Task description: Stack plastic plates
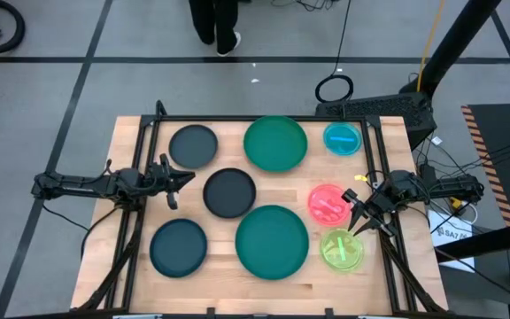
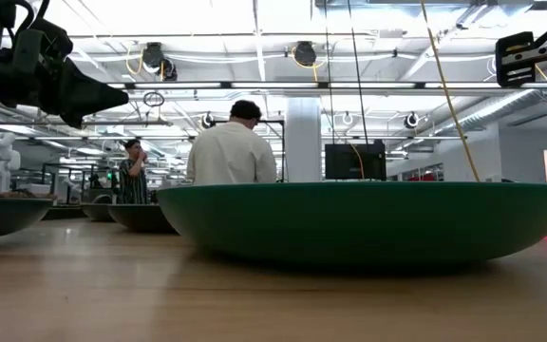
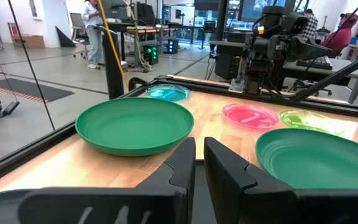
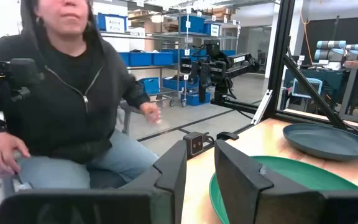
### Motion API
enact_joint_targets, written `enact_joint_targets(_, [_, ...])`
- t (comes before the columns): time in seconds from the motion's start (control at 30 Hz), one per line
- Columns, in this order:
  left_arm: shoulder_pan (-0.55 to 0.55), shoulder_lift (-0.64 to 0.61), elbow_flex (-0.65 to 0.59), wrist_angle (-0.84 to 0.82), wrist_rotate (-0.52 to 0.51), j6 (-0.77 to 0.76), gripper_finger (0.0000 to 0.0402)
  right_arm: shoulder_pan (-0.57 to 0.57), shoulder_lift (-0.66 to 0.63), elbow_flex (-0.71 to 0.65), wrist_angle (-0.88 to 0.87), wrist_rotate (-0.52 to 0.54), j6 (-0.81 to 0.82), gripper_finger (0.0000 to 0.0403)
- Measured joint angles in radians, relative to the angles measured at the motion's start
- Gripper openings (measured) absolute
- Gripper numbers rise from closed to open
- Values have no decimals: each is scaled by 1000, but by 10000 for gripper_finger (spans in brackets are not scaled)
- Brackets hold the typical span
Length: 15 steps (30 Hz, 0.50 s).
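My left tool (image 1: 180, 180) hovers at the 9 o'clock side of the wooden counter (image 1: 131, 257), fingers pressed nearly together, empty, beside the round dark grey plastic plate (image 1: 229, 192) at centre. My right tool (image 1: 361, 213) hovers at 3 o'clock, fingers slightly spread, empty, between the small translucent pink plate (image 1: 328, 203) and the lime green plate (image 1: 341, 249). No plates are stacked.

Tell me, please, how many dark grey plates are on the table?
3: one at the far left, one in the middle, one at the near left. None looks hidden.
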Motion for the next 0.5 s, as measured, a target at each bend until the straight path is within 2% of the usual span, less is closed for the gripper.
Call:
enact_joint_targets(0.33, [0,0,0,0,0,0,40,0,0,0,0,0,-4,77])
enact_joint_targets(0.5, [0,0,0,0,0,1,40,0,0,0,0,0,-83,77])
